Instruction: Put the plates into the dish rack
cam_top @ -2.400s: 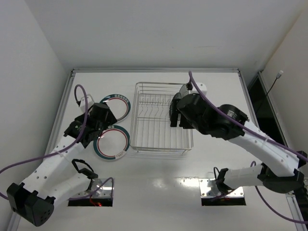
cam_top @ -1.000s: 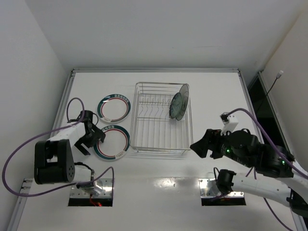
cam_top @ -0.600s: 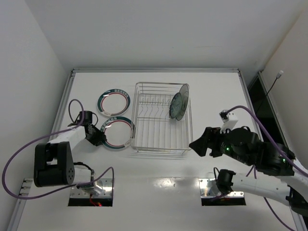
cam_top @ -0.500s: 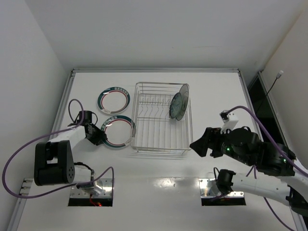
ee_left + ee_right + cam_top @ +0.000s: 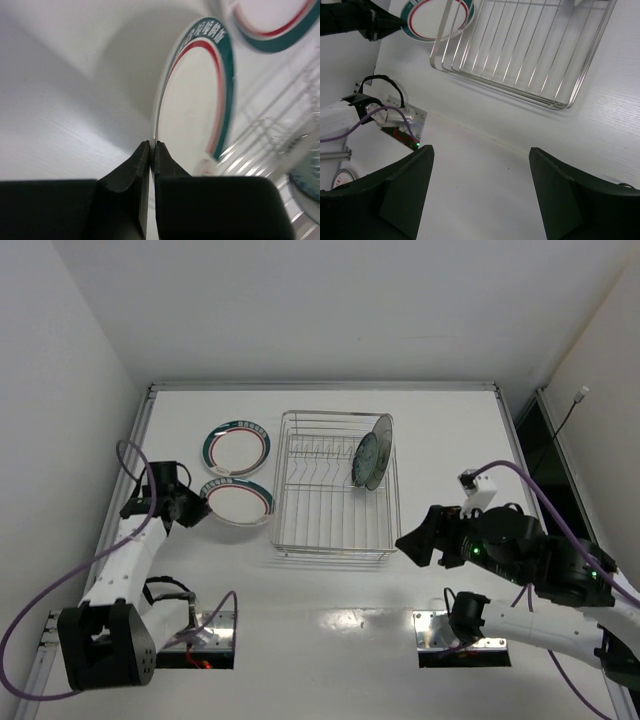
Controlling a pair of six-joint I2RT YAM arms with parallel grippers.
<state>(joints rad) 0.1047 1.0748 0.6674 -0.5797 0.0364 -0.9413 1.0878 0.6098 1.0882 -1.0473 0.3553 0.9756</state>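
My left gripper (image 5: 200,508) is shut on the left rim of a white plate (image 5: 240,502) with a green and red band, just left of the dish rack (image 5: 335,552). In the left wrist view the jaws (image 5: 152,146) pinch that plate (image 5: 200,95) edge-on, and it tilts up off the table. A second banded plate (image 5: 237,447) lies flat farther back. A teal patterned plate (image 5: 375,452) stands upright in the rack's far right corner. My right gripper (image 5: 408,540) hangs open and empty off the rack's near right corner, above bare table (image 5: 480,195).
The silver wire rack (image 5: 520,50) fills the table's middle. Mounting plates with cables sit at the near edge by each arm base (image 5: 190,638). White walls close in the table on the left, back and right.
My left gripper has shut on the near plate's rim and drawn it up and back, tilting it. The left arm has swung outward. The right arm has moved away from over the rack.
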